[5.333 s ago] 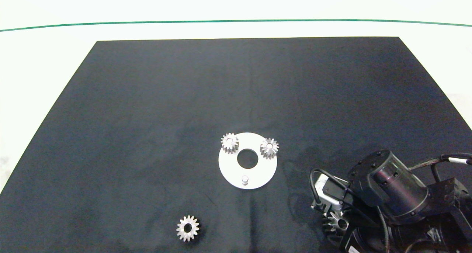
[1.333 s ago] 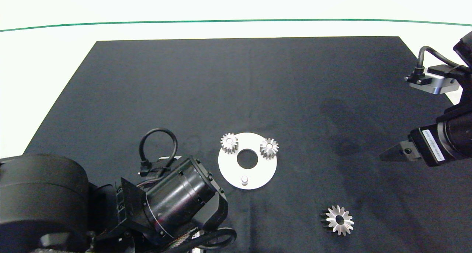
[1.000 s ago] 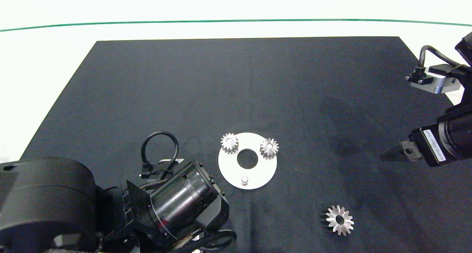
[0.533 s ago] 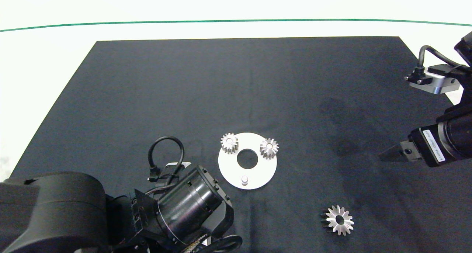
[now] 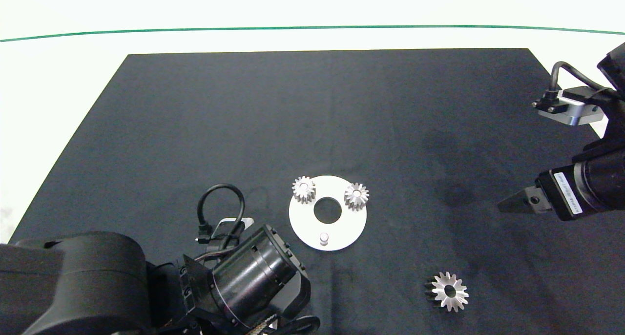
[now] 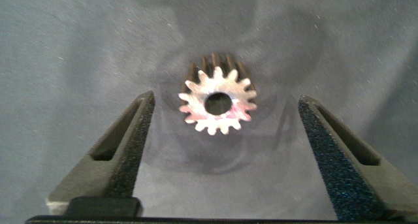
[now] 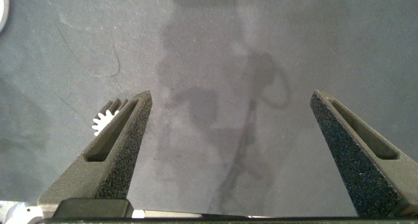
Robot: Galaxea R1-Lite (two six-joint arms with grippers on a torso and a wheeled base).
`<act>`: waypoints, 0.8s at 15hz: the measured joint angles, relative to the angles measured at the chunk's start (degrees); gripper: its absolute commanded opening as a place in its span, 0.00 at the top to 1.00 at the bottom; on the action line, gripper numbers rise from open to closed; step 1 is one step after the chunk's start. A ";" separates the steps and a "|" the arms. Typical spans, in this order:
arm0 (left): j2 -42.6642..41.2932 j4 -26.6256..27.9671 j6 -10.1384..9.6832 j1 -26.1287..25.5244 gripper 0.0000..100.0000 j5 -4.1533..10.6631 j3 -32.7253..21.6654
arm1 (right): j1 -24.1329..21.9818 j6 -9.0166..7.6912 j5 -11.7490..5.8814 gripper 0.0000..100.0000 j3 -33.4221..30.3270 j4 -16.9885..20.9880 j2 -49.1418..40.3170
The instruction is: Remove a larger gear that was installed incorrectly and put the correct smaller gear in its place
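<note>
The smaller gear [image 6: 217, 103], dull silver with short blunt teeth, lies flat on the black mat between the fingers of my open left gripper [image 6: 226, 98], which touch nothing. In the head view the left arm [image 5: 244, 281] hides this gear and the gripper. The larger gear [image 5: 449, 291], shiny with long pointed teeth, lies loose on the mat near the front right; a few of its teeth [image 7: 108, 116] peek past one right finger. My right gripper [image 5: 512, 205] hangs open and empty at the right side, well above and beyond it.
A white round plate [image 5: 342, 227] with a centre hole sits mid-mat. Two small gears [image 5: 303, 189] [image 5: 356, 196] sit on its far pegs, and its near peg [image 5: 323, 238] stands bare. The black mat [image 5: 312, 120] spreads wide behind the plate.
The right arm has left the larger gear on the mat and pulled back to the right. The left arm came in over the smaller gear and has sunk lower over the last second.
</note>
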 measured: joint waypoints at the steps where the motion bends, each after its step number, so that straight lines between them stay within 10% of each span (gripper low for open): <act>1: 0.22 0.00 0.00 0.00 0.20 0.83 0.02 | 0.00 0.00 -0.04 0.00 0.09 -0.01 0.00; 12: 0.66 0.00 1.10 -0.44 0.41 1.55 1.22 | -0.05 -0.01 -0.15 0.00 0.15 -0.34 -0.50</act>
